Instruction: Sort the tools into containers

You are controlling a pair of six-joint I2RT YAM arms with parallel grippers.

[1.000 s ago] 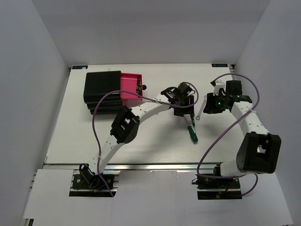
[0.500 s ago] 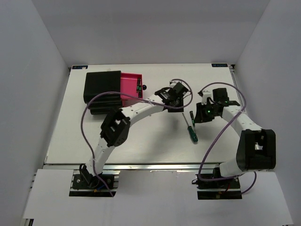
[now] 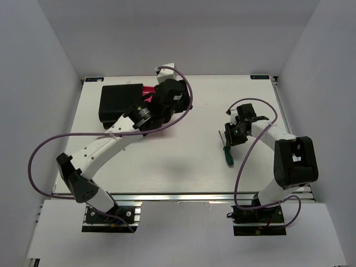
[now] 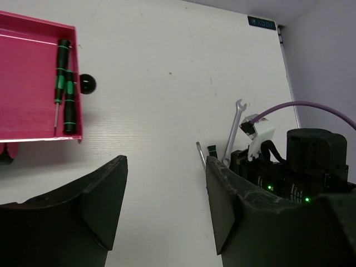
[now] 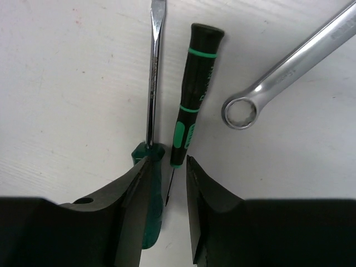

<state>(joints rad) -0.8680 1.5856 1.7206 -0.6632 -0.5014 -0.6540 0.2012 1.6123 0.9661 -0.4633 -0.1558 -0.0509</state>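
Right wrist view shows us the slim black-handled screwdriver (image 5: 194,89) flat on the desk (image 5: 67,83), long axis running 12 to 6, tip between our right claw's (image 5: 166,172) parted, empty jaws, while the left claw (image 4: 165,167) hangs released by the pink drawer (image 4: 28,83).

Left wrist view, upper left: open pink drawer (image 4: 28,83) holding 2 slim black screwdrivers (image 4: 65,89). Right wrist view, centre: green screwdriver (image 5: 151,100), black screwdriver (image 5: 194,94); upper right: silver wrench (image 5: 289,67). All lie flat.
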